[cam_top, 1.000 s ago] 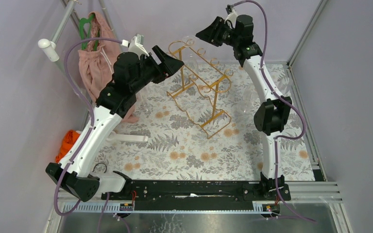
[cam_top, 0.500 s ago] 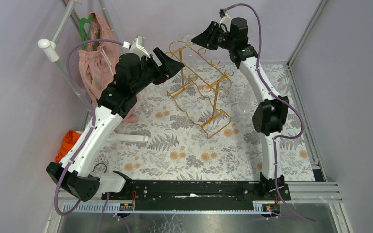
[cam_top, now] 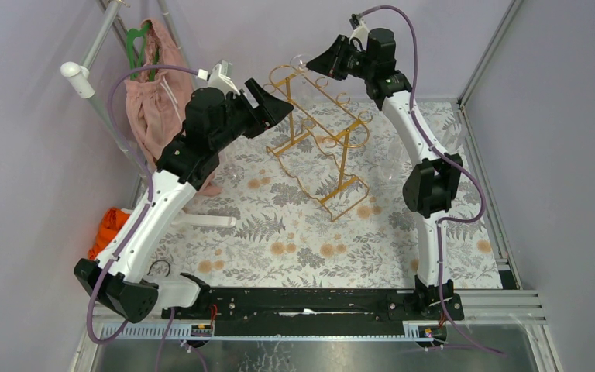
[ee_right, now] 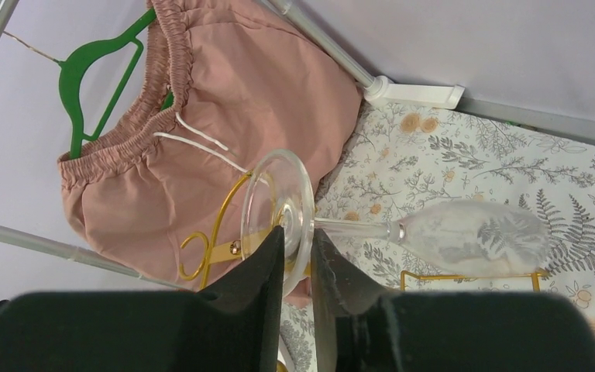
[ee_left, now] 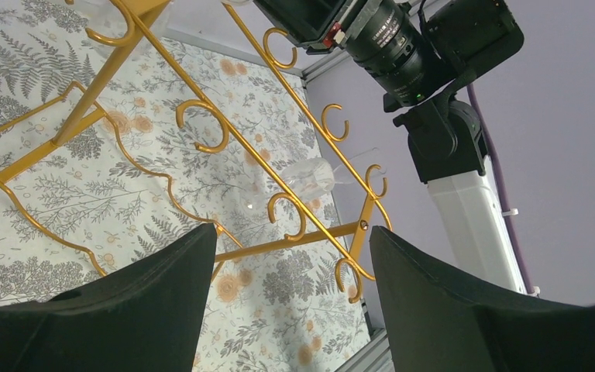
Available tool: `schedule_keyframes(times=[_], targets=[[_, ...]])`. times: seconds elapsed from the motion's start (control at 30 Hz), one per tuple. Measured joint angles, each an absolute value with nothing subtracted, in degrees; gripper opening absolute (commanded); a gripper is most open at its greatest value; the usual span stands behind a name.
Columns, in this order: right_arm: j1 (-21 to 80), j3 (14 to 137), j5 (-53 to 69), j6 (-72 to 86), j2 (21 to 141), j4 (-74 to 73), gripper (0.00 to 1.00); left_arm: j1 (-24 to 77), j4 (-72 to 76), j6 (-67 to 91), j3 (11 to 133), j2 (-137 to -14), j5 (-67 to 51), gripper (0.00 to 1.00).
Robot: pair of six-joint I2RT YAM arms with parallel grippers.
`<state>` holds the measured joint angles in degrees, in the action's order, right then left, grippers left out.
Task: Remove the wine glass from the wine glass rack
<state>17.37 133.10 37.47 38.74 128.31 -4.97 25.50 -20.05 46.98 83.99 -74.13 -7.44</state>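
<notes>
- Noted the left tool [cam_top: 276,99] spread wide with nothing in it, poised near the far left end of the wine glass rack [cam_top: 342,163], which stood on the table [cam_top: 279,248]; touched neither wire nor glass.
- Placed the wine glass [ee_right: 465,232] at that same far left end of the rack, hung by its foot [ee_right: 279,194] at the curled gold loops, with stem and bowl reaching away from the rail.
- Found the right tool [ee_right: 298,232] narrowed to a slim gap on the rim of that foot, one finger on each face; looked like a pinch, but could not tell how firmly.
- Judged the step in hand as the grasp, with no lift-off begun.
- Judged the next move to call for letting go of the foot, leaving the glass hung in the rack.
</notes>
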Motion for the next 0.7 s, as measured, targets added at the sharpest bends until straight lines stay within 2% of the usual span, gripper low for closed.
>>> schedule_keyframes(times=[0.1,0.4,0.43,0.5,0.53,0.7], targets=[[17.37,133.08,37.10,38.89,128.07,-5.65,0.14,25.50,-20.03,46.98,83.72,-73.89,-7.44,0.81],[17.47,133.38,36.51,39.62,127.50,-7.60,0.14,25.50,-19.66,46.98,83.68,-73.38,-7.42,0.81],[17.47,133.60,36.51,39.92,127.50,-7.97,0.17,25.50,-19.66,46.96,83.68,-73.38,-7.42,0.81],[17.47,133.97,36.51,40.36,127.50,-8.51,0.32,25.50,-19.64,46.96,83.68,-73.38,-7.42,0.81],[17.47,134.15,36.49,40.42,127.50,-8.78,0.34,25.50,-19.64,46.94,83.68,-73.38,-7.42,0.81],[17.47,135.15,35.88,40.77,127.50,-8.97,0.35,25.50,-19.62,46.92,83.66,-73.38,-7.42,0.82]])
